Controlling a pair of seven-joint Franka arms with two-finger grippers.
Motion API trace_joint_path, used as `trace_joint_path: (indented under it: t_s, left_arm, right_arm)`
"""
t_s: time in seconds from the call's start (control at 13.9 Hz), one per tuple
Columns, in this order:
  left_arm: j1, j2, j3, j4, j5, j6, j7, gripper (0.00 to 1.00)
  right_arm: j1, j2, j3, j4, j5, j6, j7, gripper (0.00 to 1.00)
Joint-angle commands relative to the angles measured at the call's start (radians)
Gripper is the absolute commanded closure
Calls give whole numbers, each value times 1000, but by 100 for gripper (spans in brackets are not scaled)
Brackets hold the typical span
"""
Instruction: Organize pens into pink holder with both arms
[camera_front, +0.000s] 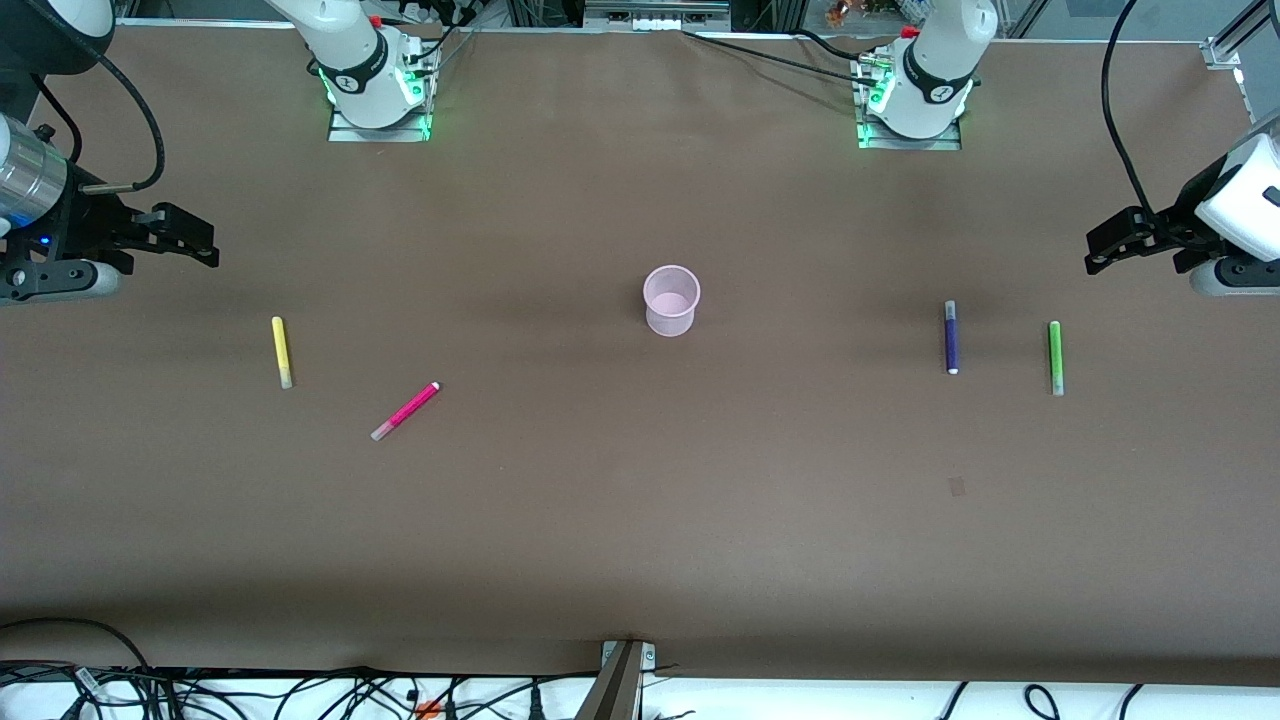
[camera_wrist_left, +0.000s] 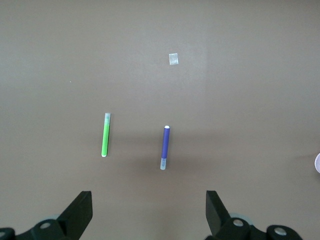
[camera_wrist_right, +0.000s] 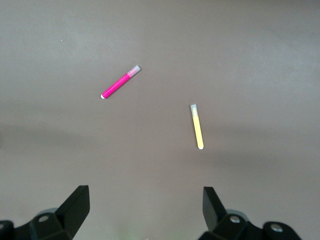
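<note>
The pink holder (camera_front: 671, 300) stands upright mid-table; its rim just shows in the left wrist view (camera_wrist_left: 317, 163). The yellow pen (camera_front: 283, 352) (camera_wrist_right: 197, 126) and the magenta pen (camera_front: 405, 411) (camera_wrist_right: 120, 82) lie flat toward the right arm's end. The purple pen (camera_front: 951, 337) (camera_wrist_left: 164, 147) and the green pen (camera_front: 1055, 357) (camera_wrist_left: 105, 134) lie flat toward the left arm's end. My right gripper (camera_front: 205, 243) (camera_wrist_right: 145, 207) hangs open and empty over the table's edge at its end. My left gripper (camera_front: 1095, 252) (camera_wrist_left: 149, 210) hangs open and empty over its end.
A small pale tape patch (camera_front: 957, 486) (camera_wrist_left: 173, 59) lies on the brown table (camera_front: 640, 520), nearer the front camera than the purple pen. The arm bases (camera_front: 378, 90) (camera_front: 915, 95) stand along the table's back edge. Cables run along the front edge.
</note>
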Motion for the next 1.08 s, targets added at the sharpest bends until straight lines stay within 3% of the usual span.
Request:
trace_joint_path:
  t_s: [0.0,0.36,0.58,1.01]
  left_arm:
    - [-3,3,4,15,-13,-15,13,0]
    - [-3,8,4,15,-15,-17,10,0]
    - [5,42,6,31,-27,-115,13,0]
    - [3,230,6,58,-22,-155,34,0]
  right_arm:
    - [-5,4,-1,13,10,-1,-21,0]
    - [-8,4,-1,13,10,-1,-21,0]
    - [-7,4,-1,15,10,-1,-21,0]
    - [-7,4,-1,13,10,-7,-21,0]
